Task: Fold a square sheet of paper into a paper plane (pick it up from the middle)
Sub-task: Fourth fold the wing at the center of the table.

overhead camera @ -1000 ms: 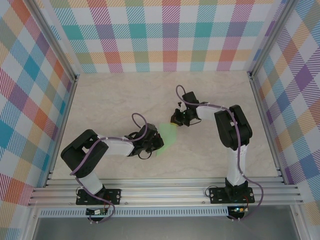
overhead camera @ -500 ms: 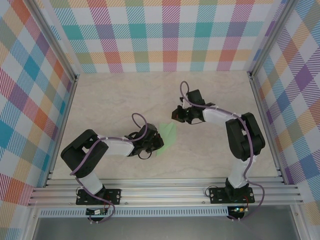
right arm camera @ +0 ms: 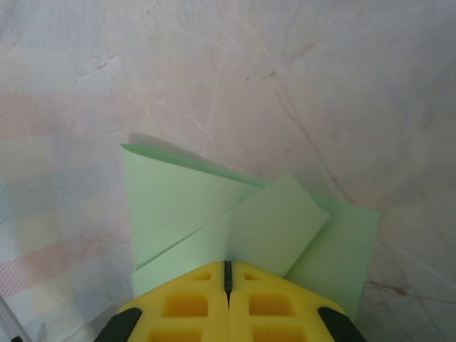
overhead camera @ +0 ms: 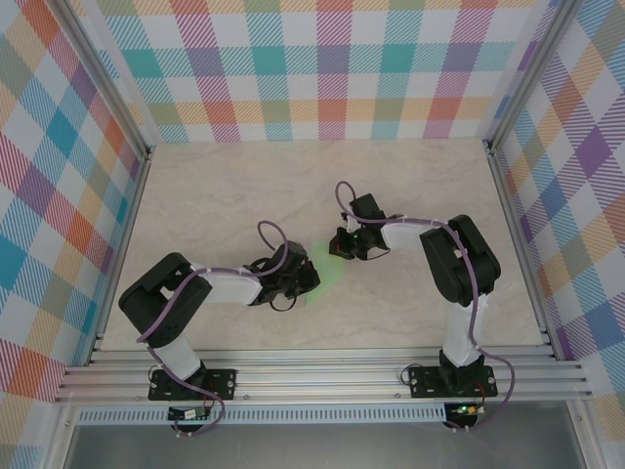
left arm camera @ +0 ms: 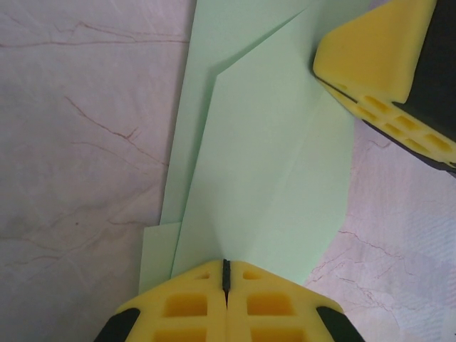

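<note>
The square sheet of paper is pale green and lies partly folded on the table between my two grippers. The left wrist view shows overlapping flaps with slanted creases on the paper. My left gripper is shut, its yellow tips set on the near edge of the paper. One yellow finger of the right gripper shows at the top right there. In the right wrist view my right gripper is shut, tips resting on a folded flap of the paper. From above, the left gripper and right gripper flank the sheet.
The pale marbled tabletop stretches around the paper. Checked walls stand at the back and sides behind aluminium posts. A metal rail carrying both arm bases runs along the near edge.
My right gripper swung back away from the paper, then came down and leftward onto its far corner, covering more of the sheet. The left arm has stayed put.
</note>
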Motion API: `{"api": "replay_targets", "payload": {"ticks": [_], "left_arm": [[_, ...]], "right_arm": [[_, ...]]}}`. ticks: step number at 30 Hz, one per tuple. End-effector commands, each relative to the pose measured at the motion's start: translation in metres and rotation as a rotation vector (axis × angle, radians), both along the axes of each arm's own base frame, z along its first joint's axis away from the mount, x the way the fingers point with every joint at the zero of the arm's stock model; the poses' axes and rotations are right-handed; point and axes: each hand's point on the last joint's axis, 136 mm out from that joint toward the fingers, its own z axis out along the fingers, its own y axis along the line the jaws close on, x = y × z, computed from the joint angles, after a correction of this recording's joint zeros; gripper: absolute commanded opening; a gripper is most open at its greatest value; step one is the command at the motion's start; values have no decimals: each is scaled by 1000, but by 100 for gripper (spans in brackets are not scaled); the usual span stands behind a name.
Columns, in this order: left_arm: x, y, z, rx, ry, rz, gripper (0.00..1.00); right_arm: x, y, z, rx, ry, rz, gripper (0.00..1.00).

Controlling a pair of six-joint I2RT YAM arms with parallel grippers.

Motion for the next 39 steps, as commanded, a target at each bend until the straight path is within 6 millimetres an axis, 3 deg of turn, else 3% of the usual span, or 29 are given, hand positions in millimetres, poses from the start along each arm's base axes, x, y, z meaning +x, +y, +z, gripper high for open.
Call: {"api": "replay_targets", "payload": {"ticks": [1, 9, 12, 18, 22, 25, 31, 39], "left_arm": [[-48, 48, -60, 234, 194, -18, 2], [-49, 50, -60, 240, 198, -21, 2], [-50, 49, -60, 236, 199, -21, 2], [-50, 50, -58, 239, 194, -24, 2], [-49, 50, -58, 238, 191, -24, 2], [-48, 49, -57, 233, 188, -24, 2], [-48, 48, -58, 230, 191, -26, 2], [-49, 47, -58, 226, 193, -28, 2]], "right_arm": [[21, -27, -22, -103, -20, -79, 0], [62, -52, -12, -99, -60, -161, 0], [72, -51, -3, -51, -70, -151, 0], [65, -39, 46, 47, -112, -107, 0], [40, -26, 68, 105, -124, -70, 2], [12, -2, 63, 161, -63, 0, 1], [-19, 26, 37, 130, 9, 51, 0], [-36, 27, -3, 75, 96, 42, 0]]}}
